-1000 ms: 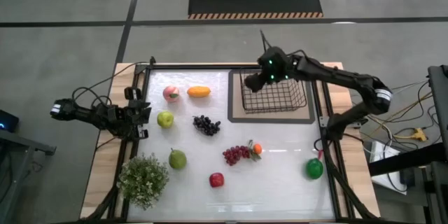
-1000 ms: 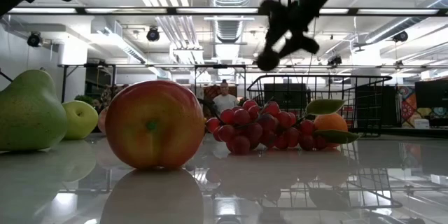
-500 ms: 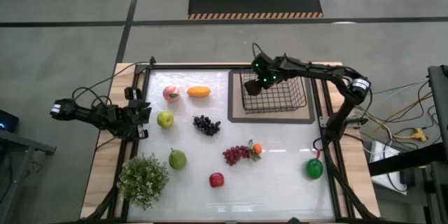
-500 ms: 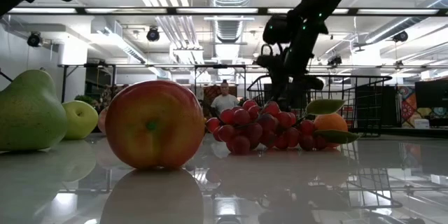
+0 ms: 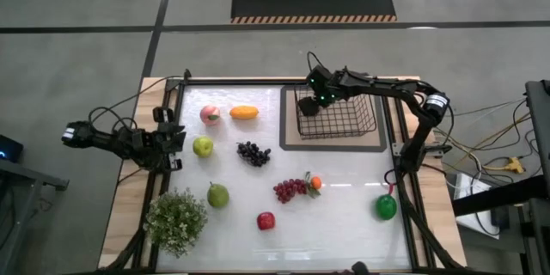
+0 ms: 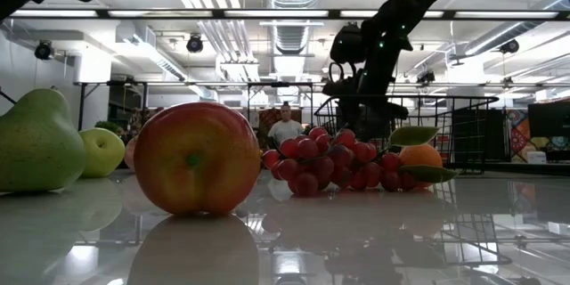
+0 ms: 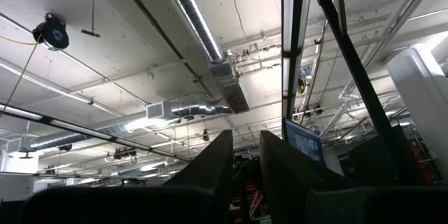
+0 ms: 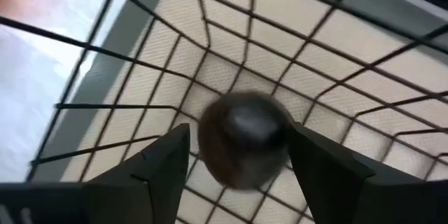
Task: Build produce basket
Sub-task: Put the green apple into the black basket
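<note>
**Table, near edge to far**

- Red apple (image 5: 265, 220), plant (image 5: 176, 219) and pepper (image 5: 386, 207) – nearest row, loose on the white top.
- Pear (image 5: 217, 195), red grapes (image 5: 290, 190) and tangerine (image 5: 315, 183) – next row; the tangerine touches the grapes.
- Dark grapes (image 5: 253, 152) and green apple (image 5: 203, 146) – mid-table. The bunch's long axis runs on a slant.
- Left gripper (image 5: 172, 137) – parked at the left rail beside the green apple. Its fingers are drawn nearly together on nothing.
- Peach (image 5: 210, 114) and mango (image 5: 244, 113) – far left, side by side. The mango lies lengthwise along the far edge.
- Basket (image 5: 352, 125) – far right, on a tan mat.
- Right gripper (image 5: 309, 106) – lowered into the basket's left end. Its fingers are spread around a dark ball (image 8: 245, 147), with mesh floor behind it. A sliver of mesh shows between one finger and the ball, so I judge it let go, not clamped.

**Relation for the next move:** every loose piece lies toward the left or the near edge from the right gripper. The mango is closest to it, to the left. The left arm is nearer the green apple, peach and mango, yet well apart from the basket.
</note>
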Tool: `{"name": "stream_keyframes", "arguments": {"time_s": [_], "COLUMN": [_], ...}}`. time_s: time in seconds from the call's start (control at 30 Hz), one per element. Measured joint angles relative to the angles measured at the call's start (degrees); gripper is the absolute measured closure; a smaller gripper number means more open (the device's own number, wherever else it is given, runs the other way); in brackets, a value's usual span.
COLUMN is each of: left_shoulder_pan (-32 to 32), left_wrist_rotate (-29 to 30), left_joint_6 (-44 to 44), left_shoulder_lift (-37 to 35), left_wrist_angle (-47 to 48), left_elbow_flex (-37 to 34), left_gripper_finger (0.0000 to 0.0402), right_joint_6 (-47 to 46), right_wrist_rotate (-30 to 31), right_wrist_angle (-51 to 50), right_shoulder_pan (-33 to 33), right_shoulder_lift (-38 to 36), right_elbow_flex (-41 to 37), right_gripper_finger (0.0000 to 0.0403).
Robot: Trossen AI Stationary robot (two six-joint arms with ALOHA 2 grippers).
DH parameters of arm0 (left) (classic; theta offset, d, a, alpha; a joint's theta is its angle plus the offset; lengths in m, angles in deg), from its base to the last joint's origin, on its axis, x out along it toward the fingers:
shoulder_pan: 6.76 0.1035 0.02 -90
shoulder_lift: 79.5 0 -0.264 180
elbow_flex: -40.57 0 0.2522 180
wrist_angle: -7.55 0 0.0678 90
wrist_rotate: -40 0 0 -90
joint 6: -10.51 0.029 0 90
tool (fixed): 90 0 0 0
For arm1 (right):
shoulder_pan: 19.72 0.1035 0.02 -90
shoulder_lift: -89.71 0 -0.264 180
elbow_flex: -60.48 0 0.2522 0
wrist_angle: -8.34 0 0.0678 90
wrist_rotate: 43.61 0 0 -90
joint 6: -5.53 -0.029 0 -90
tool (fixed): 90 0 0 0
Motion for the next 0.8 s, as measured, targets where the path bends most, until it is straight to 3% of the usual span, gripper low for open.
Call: {"name": "stream_keyframes", "arguments": {"time_s": [0.43, 0.63, 0.8], "left_shoulder_pan": [0.0, 0.0, 0.0], "left_wrist_rotate": [0.0, 0.0, 0.0], "left_joint_6": [0.0, -0.1, -5.6], "left_shoulder_lift": [0.0, 0.0, 0.0], "left_wrist_angle": [0.0, 0.0, 0.0], "left_elbow_flex": [0.0, 0.0, 0.1], "left_gripper_finger": [0.0346, 0.0346, 0.0346], "right_joint_6": [2.2, 4.3, 8.0], "right_wrist_rotate": [2.0, 2.0, 2.1], "right_wrist_angle": [-2.1, -5.5, -7.9], "right_shoulder_pan": [-0.1, 0.1, 3.8], "right_shoulder_lift": [-3.8, -10.1, -18.0], "right_elbow_flex": [0.0, 0.0, -0.9], "right_gripper_finger": [0.019, 0.0214, 0.0236]}}
